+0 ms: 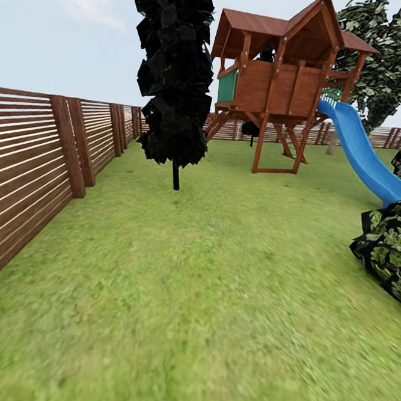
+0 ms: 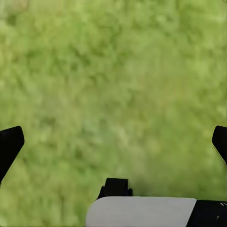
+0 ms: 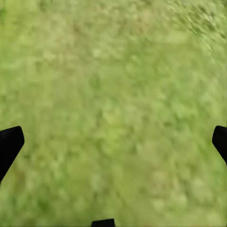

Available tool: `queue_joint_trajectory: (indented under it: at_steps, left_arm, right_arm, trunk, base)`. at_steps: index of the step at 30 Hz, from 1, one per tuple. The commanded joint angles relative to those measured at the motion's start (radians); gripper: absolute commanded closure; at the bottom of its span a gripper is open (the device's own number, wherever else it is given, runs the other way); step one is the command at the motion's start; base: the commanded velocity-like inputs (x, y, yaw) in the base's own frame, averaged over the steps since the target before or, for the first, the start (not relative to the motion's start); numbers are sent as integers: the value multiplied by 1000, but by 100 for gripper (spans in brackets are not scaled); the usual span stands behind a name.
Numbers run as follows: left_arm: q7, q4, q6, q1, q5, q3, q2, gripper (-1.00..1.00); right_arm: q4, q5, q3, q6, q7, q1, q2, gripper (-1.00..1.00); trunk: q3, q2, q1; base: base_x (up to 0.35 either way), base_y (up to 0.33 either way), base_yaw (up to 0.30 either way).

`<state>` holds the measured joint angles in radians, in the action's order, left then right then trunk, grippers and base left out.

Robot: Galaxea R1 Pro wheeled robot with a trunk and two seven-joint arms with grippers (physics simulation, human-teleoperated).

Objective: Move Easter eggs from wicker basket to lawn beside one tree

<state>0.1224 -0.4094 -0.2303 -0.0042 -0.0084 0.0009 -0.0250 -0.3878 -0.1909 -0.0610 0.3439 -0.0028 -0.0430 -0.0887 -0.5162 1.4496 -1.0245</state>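
Ahead on the lawn (image 1: 205,297): dark cypress (image 1: 174,72), wooden playset (image 1: 282,80) with blue slide (image 1: 364,156), slat fence (image 1: 34,163) along left edge, shrub (image 1: 390,245) at right. Under left gripper (image 2: 113,142), jaws spread, bare grass. Under right gripper (image 3: 113,142), jaws spread, grass.

Matt mottled lawn (image 1: 205,297), slatted wooden fence (image 1: 28,163), wooden playset (image 1: 282,80) with glossy plastic slide (image 1: 364,156).

Open lawn (image 1: 205,297) lies ahead, hemmed by fence (image 1: 27,175) left, cypress (image 1: 174,72) ahead, shrub (image 1: 390,245) right.
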Motion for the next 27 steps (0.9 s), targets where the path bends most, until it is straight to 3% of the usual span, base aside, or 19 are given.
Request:
queue_joint_trajectory:
  at_steps: [1,12,27]
  left_arm:
    - [4,0,-3,0,-1,0,-1,-100]
    - [5,0,-3,0,2,1,3,-100]
    - [15,0,-7,0,8,5,4,-100]
  right_arm:
    - [1,-10,-6,4,0,0,-1,-100]
    - [1,-10,-5,4,-3,0,-3,-100]
    - [1,-12,-3,6,-8,0,-15,-100]
  trunk:
    - [-3,0,-1]
    - [-19,0,-1]
    - [-20,0,-1]
  base:
    - [335,-8,0]
    - [335,-1,0]
    - [335,0,0]
